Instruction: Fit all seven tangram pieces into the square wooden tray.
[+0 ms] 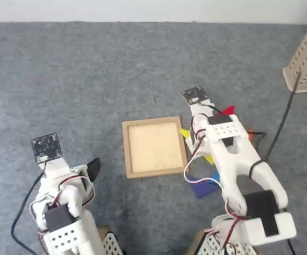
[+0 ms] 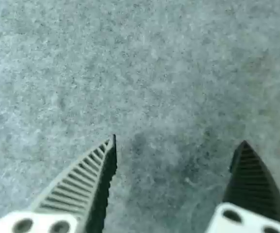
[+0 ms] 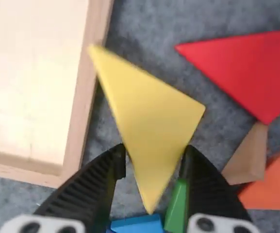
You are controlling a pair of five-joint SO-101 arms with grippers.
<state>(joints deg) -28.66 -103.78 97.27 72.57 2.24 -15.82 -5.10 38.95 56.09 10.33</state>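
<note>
Right gripper has the yellow triangle pinched by its narrow corner, jaws closed in snug on both slanted edges. The far tip of the triangle pokes out over the rim of the square wooden tray. From the high view, this is all happening at the tray's 3 o'clock side. That's where the loose pieces cluster: the red triangle, a tan piece and an orange piece touching each other, and a green piece by the jaw. The blue piece sits down around 5 o'clock.

The tray floor shows bare wood, so this looks like the opening placement, piece one of seven. The next move calls for carrying the yellow toward 9 o'clock, clear over the rim. It wants squaring against a corner and a flat release, or an edge may hang up on the frame.

Left gripper hangs over bare carpet at the tray's 8 o'clock, jaws spread wide and nothing between them.
</note>
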